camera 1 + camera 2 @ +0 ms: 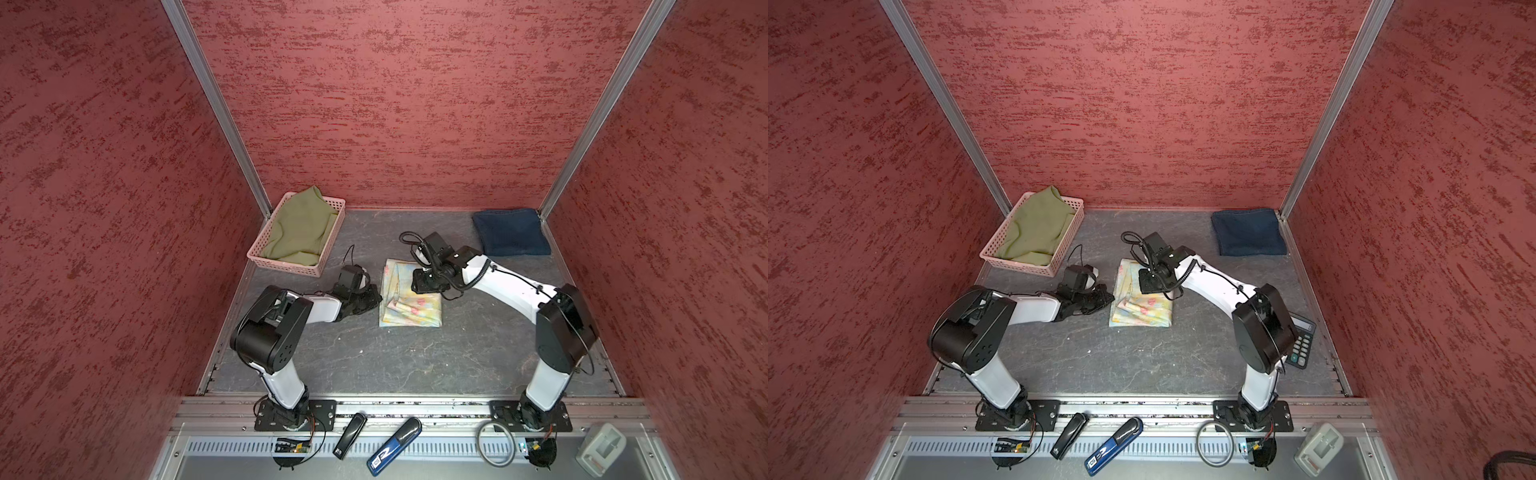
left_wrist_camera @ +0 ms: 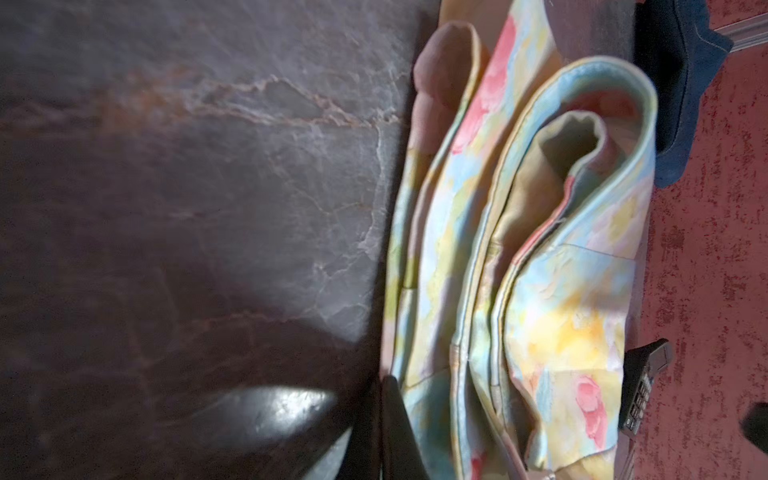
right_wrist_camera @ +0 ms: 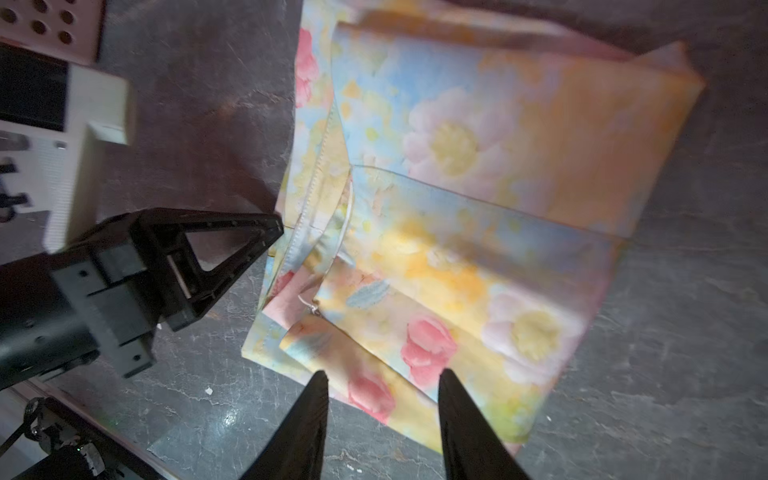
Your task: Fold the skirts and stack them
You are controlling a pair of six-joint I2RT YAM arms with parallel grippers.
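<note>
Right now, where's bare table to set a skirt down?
Free: wide patch between floral skirt and front rail; back strip between pink basket and denim skirt. Crowded: centre, left gripper and right gripper at the floral skirt.

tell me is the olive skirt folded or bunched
Bunched, not folded: the olive green skirt lies crumpled in the pink basket, one end over its far rim.

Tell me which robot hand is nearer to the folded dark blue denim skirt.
Right. The right hand is over the pastel floral skirt, with the denim skirt beyond it in the back right corner. The left hand sits at the floral skirt's left edge, farther off.
</note>
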